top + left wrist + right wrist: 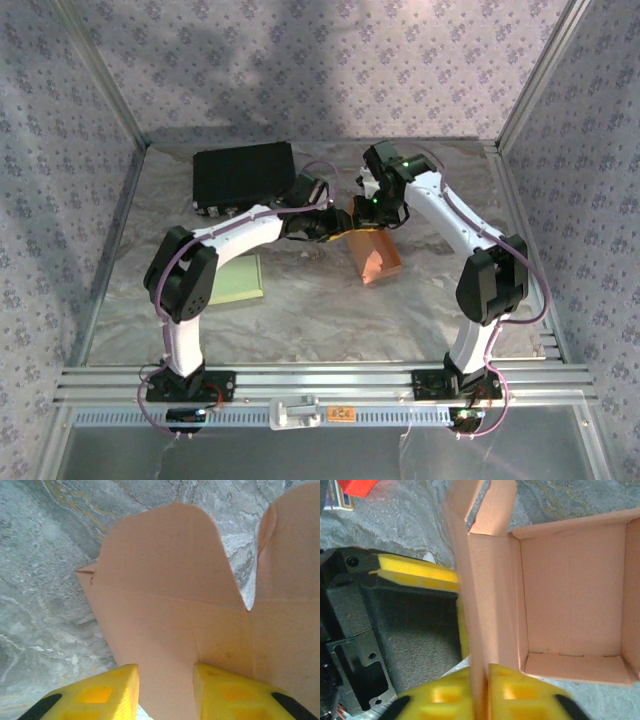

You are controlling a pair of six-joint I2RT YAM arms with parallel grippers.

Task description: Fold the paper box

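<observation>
The paper box (378,258) is salmon-coloured cardboard, lying on the marbled table between the two arms. Its open inside (570,590) faces the right wrist camera. My right gripper (482,690) is shut on the box's upright left wall, which runs edge-on between its yellow fingers. From above, the right gripper (372,212) is at the box's far end. My left gripper (338,228) comes in from the left. Its yellow fingers (115,692) straddle a box panel (170,580). One of its fingers (415,572) meets the wall's outer side.
A black case (243,175) sits at the back left. A pale green pad (235,280) lies by the left arm. A red object (357,486) lies beyond the left gripper. Patterned walls enclose the table, with a metal rail (320,380) along the front edge.
</observation>
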